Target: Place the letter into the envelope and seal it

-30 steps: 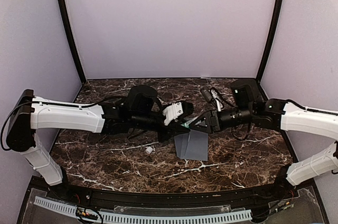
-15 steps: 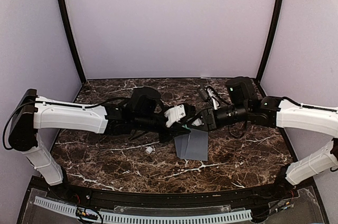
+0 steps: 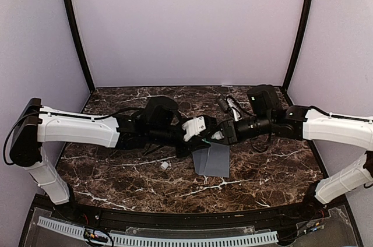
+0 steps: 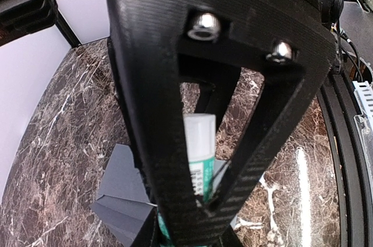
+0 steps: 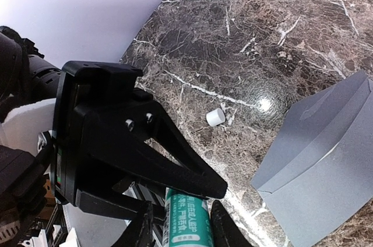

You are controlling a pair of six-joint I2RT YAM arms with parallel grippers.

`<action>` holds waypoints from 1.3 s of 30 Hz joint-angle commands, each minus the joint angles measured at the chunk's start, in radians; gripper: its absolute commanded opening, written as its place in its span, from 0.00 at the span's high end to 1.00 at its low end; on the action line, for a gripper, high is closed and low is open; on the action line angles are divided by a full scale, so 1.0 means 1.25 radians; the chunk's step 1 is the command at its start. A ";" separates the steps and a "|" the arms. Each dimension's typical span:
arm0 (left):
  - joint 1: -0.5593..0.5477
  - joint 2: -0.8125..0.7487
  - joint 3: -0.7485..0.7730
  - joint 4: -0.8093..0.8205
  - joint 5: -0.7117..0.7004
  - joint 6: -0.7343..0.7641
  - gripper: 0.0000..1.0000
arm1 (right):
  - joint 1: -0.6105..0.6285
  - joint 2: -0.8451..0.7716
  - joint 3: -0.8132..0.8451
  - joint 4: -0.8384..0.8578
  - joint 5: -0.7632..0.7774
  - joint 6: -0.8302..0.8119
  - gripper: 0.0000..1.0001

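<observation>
The grey envelope (image 3: 214, 161) lies flat at mid-table with its pointed flap unfolded; it also shows in the left wrist view (image 4: 119, 177) and the right wrist view (image 5: 326, 165). The cream letter shows in no view. My two grippers meet tip to tip just above the envelope's far edge. My left gripper (image 3: 204, 136) is shut on a green-and-white glue stick (image 3: 205, 140) with no cap. My right gripper (image 5: 182, 226) is open, its fingers flanking the stick's green body (image 5: 186, 218) with a small gap on one side. The stick's white end (image 4: 198, 136) points toward the right arm.
A small white cap (image 3: 165, 165) lies on the marble left of the envelope, also in the right wrist view (image 5: 215, 116). Loose cables (image 3: 232, 105) rise behind the right wrist. Purple walls close the back and both sides.
My right gripper has closed partway around the glue stick. The left gripper crept slightly right. The envelope and cap have not moved.
</observation>
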 commanded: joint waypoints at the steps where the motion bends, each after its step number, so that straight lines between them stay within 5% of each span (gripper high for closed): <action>1: -0.007 -0.001 0.024 0.001 -0.006 0.015 1.00 | 0.006 0.011 0.028 0.003 0.011 -0.005 0.69; 28: -0.013 0.013 0.032 -0.002 -0.021 0.036 1.00 | 0.012 0.037 0.041 -0.028 0.037 -0.002 0.68; 39: -0.014 0.015 0.031 -0.001 -0.032 0.041 1.00 | 0.013 0.033 0.037 -0.038 0.025 -0.008 0.90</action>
